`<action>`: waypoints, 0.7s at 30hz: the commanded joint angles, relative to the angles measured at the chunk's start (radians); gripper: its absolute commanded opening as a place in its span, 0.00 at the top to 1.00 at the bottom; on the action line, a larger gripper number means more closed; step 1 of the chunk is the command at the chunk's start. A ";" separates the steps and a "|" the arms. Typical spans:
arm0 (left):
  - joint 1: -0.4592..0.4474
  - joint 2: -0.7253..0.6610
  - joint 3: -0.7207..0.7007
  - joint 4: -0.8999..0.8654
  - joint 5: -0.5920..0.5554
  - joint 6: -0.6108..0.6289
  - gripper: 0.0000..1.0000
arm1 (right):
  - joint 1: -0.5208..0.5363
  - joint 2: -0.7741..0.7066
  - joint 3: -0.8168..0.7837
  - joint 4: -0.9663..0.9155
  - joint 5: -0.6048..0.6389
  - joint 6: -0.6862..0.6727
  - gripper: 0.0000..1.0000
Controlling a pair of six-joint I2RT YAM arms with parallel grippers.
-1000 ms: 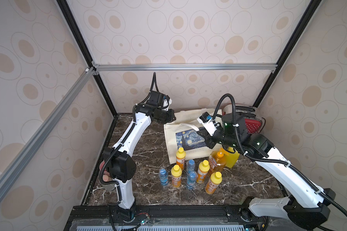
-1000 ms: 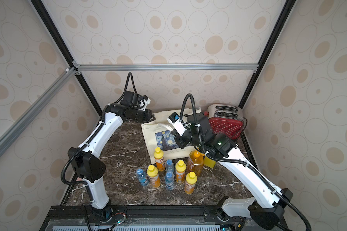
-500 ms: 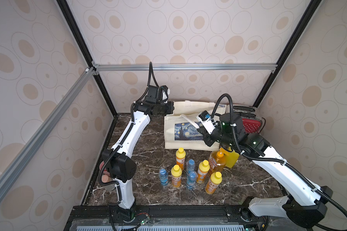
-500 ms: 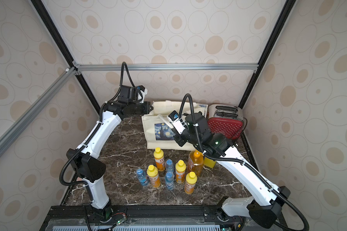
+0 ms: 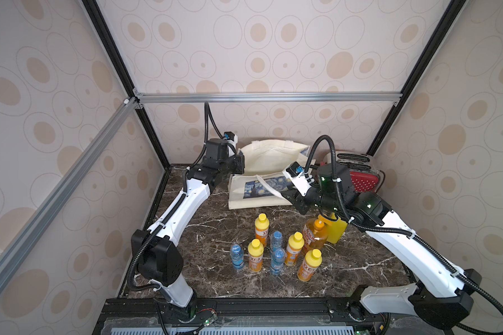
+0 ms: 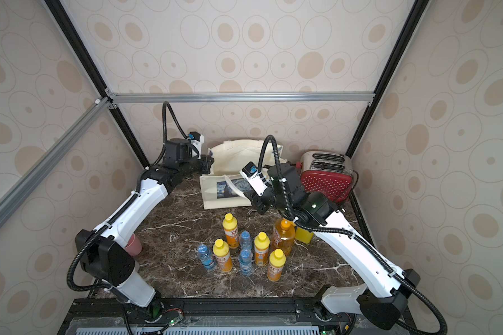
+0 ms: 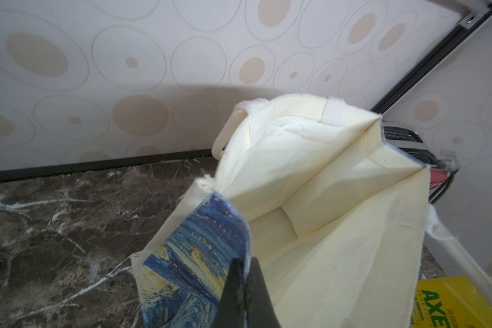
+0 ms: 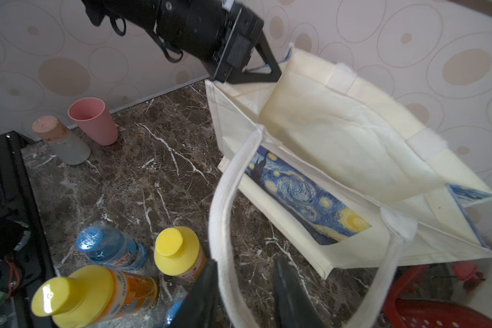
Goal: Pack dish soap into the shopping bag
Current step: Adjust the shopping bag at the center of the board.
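A cream canvas shopping bag printed with a blue swirling night sky stands at the back of a dark marble tabletop, its mouth gaping wide, and no bottle shows inside it. The mouth gapes because the left gripper, jaws pressed together on the rim at one corner, lifts that edge up and outward. This looks meant to stop the soft cloth slumping shut while bottles go in. The right gripper hangs just in front of the bag's printed face with its jaws partly apart. A white rope handle runs down between them, lying against one finger but not pinched, so it appears loose rather than gripped. The dish soap is all outside the bag: four small orange bottles with yellow caps stand upright in a loose cluster towards the front of the table, apart from the bag. An amber pump bottle and a large yellow bottle stand just behind them, partly under the right arm. The right gripper sits between the bag and this cluster, raised above the table. Small clear water bottles with blue caps stand mixed among the soap. A red dotted toaster sits beside the bag in the back corner. A pink cup and a corked jar stand by the wall near the left arm's base.
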 commanded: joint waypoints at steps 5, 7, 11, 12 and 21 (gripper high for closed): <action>0.025 -0.128 -0.194 0.198 -0.020 -0.021 1.00 | -0.047 -0.041 0.077 -0.113 0.154 0.119 0.28; 0.025 -0.151 -0.242 0.259 0.012 -0.006 1.00 | -0.121 -0.055 0.072 -0.124 0.106 0.180 0.25; 0.025 -0.189 -0.315 0.374 0.052 0.029 1.00 | -0.245 -0.013 0.094 -0.148 0.036 0.251 0.19; 0.025 -0.191 -0.317 0.381 0.052 0.042 1.00 | -0.254 0.010 0.112 -0.154 0.051 0.250 0.18; 0.025 -0.223 -0.405 0.487 0.113 0.070 1.00 | -0.330 0.418 0.494 -0.266 0.083 0.176 0.15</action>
